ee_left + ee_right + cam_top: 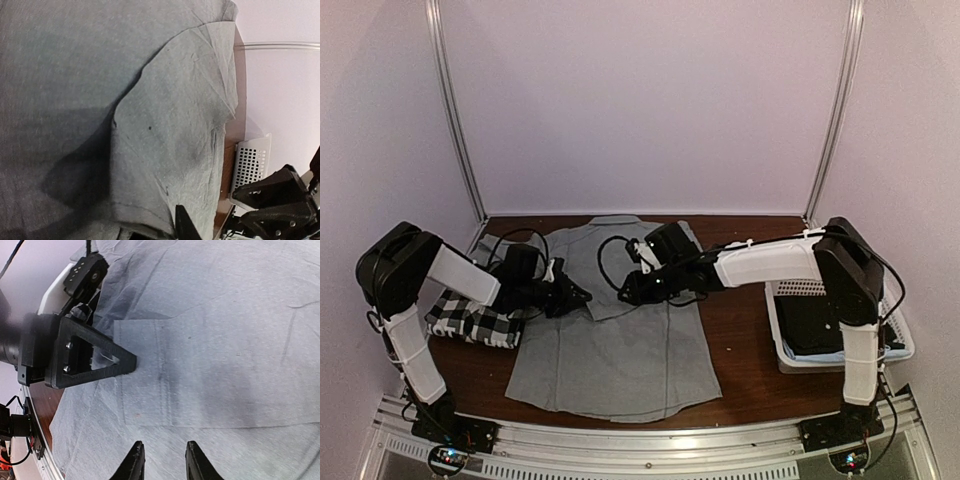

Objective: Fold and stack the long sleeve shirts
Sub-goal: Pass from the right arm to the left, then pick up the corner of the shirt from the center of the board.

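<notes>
The grey long sleeve shirt (pixel 620 340) lies spread flat on the table, with one sleeve (pixel 215 375) folded across its body. The black-and-white checked shirt (pixel 475 318) sits folded at the left. My left gripper (pixel 580 296) is at the end of the folded sleeve; one finger (pixel 100 360) lies on top of the cuff and the other is hidden under the cloth (pixel 165 130), so it looks shut on the cuff. My right gripper (pixel 628 292) is open and empty, its fingertips (pixel 134 460) just above the shirt beside the sleeve's edge.
A white perforated basket (pixel 790 345) with a dark thing inside stands at the right on the brown table (pixel 740 330); it also shows in the left wrist view (pixel 250 165). The two grippers face each other closely over the shirt's upper middle. Cables hang by both wrists.
</notes>
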